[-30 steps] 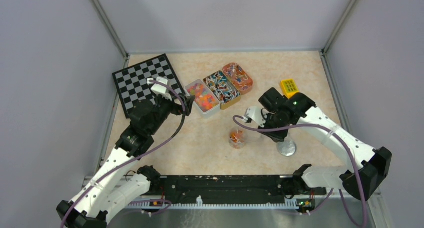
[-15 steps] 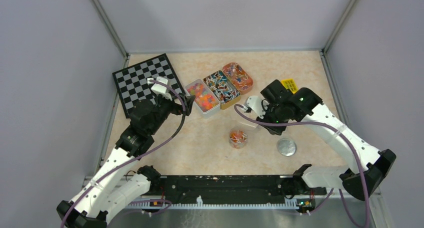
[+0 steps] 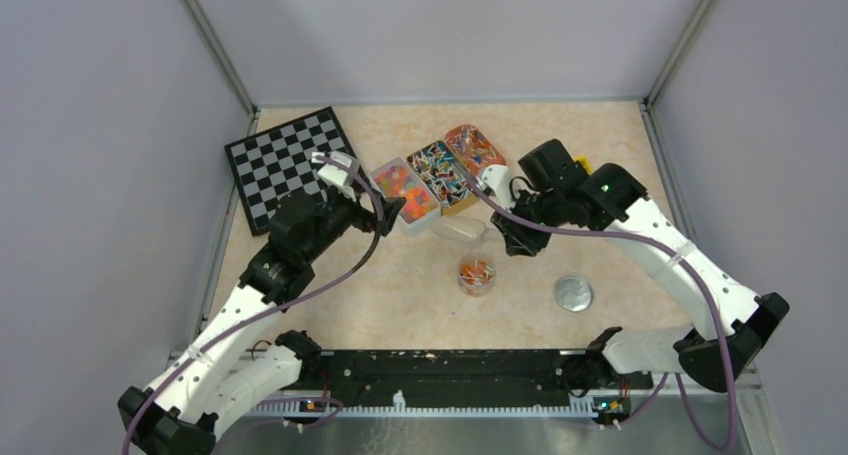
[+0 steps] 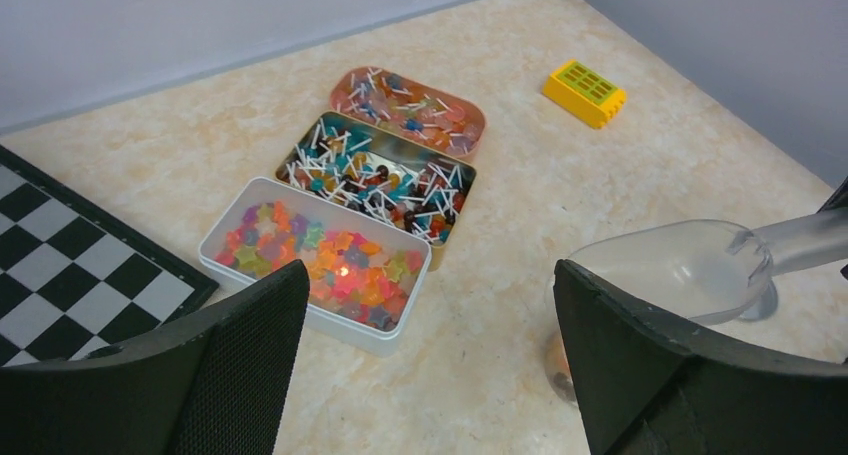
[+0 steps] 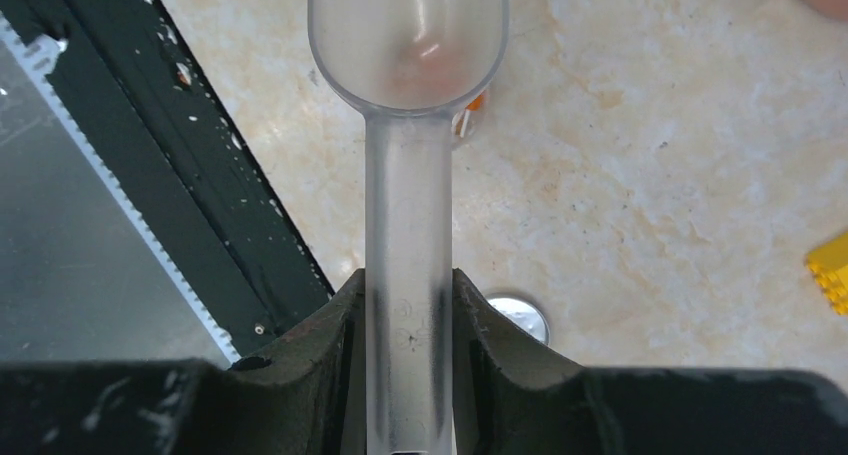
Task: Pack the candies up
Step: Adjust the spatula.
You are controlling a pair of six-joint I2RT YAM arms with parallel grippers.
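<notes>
The candies fill three open tins: star sweets in a white tin [image 3: 405, 193] [image 4: 320, 260], lollipops in a gold tin [image 3: 443, 176] [image 4: 380, 180] and a pink tin [image 3: 475, 153] [image 4: 408, 110]. A small clear jar [image 3: 476, 274] holds a few candies. My right gripper [image 3: 510, 230] [image 5: 405, 325] is shut on the handle of a clear scoop [image 3: 458, 229] [image 5: 408, 40] [image 4: 680, 270]. The scoop bowl looks empty and hovers between the jar and the tins. My left gripper [image 3: 395, 207] [image 4: 430, 375] is open and empty, just in front of the white tin.
A round metal lid [image 3: 573, 293] [image 5: 520, 315] lies right of the jar. A checkerboard [image 3: 290, 163] lies at the back left. A yellow block [image 4: 585, 80] [image 5: 830, 265] sits behind the right arm. The black rail [image 3: 450, 365] runs along the near edge.
My right arm has swung the scoop from beside the lid up and left, past the jar toward the tins. My left gripper has shifted right, closer to the white tin.
</notes>
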